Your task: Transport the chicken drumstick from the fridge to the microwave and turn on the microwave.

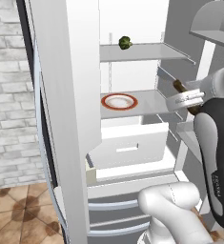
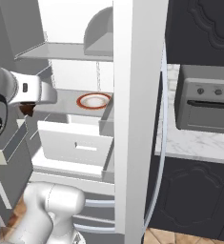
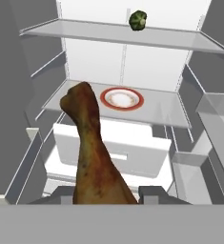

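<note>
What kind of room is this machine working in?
A kitchen, most likely, though a rendered one: an open white fridge with a plate on a shelf, a grey oven over a marble counter, and a chicken drumstick in the gripper.

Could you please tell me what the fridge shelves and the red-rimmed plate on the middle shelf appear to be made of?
The fridge shelves look like clear glass or plastic: the back wall shows through them, and their edges are thin and pale. The plate looks like glazed ceramic, with a smooth white centre and a solid orange-red rim, though in this rendered scene painted plastic would look the same.
</note>
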You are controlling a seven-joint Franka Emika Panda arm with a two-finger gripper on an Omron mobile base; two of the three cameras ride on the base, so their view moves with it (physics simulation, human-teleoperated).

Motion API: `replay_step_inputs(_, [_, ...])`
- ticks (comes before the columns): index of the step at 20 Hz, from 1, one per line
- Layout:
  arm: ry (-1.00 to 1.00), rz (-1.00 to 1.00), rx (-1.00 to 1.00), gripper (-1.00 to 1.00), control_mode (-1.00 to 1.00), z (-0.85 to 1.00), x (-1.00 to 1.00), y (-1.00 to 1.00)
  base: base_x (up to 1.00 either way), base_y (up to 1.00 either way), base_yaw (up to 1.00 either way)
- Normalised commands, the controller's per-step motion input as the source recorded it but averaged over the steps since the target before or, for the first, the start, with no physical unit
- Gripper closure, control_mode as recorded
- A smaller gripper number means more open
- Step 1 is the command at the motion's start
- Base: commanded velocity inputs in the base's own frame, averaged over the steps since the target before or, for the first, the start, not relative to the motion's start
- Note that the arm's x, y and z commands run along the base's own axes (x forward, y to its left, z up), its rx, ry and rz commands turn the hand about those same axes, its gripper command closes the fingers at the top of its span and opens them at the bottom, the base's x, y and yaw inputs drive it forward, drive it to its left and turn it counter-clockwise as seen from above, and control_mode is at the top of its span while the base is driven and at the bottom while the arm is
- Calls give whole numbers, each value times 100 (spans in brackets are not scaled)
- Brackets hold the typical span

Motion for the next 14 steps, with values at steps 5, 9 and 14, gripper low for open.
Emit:
replay_step_inputs(5, [0, 0, 0, 100, -100, 0, -14, 0, 0, 0, 0])
replay_step_inputs(9, [0, 0, 0, 100, -100, 0, -11, 0, 0, 0, 0])
replay_step_inputs(14, [0, 0, 0, 100, 100, 0, 0, 0, -25, 0, 0])
